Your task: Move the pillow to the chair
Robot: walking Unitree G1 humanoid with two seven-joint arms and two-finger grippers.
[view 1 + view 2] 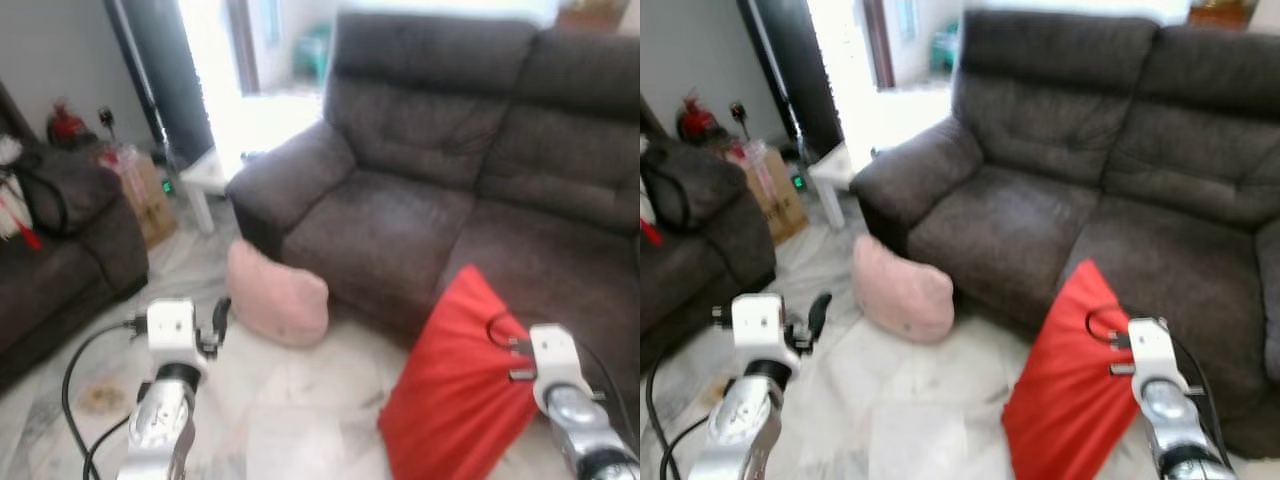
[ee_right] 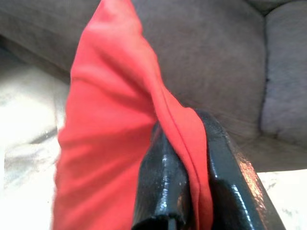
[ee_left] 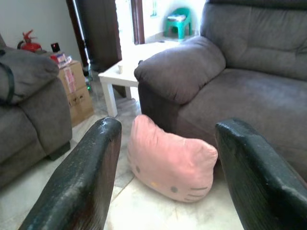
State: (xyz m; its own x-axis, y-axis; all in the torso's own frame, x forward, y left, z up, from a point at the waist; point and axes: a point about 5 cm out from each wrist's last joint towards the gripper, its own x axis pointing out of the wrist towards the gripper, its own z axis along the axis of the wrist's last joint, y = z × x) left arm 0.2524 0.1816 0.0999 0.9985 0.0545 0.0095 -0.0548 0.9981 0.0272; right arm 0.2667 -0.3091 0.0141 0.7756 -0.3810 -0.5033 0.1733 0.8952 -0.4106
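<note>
A red pillow (image 1: 455, 385) hangs in front of the dark brown sofa (image 1: 430, 200), its edge pinched in my right gripper (image 2: 184, 158), whose black fingers (image 2: 163, 177) are shut on the fabric. A pink cat-face pillow (image 1: 278, 298) lies on the floor against the sofa's base, also seen as the pink pillow (image 3: 170, 160) from the left wrist. My left gripper (image 3: 168, 177) is open and held low in front of the pink pillow, apart from it. A dark armchair (image 1: 60, 240) stands at the left.
A white low table (image 1: 210, 180) and a cardboard box (image 1: 148, 195) stand between the armchair and the sofa arm. A black cable (image 1: 80, 400) trails by my left arm. Pale marble floor (image 1: 300, 400) lies between the pillows.
</note>
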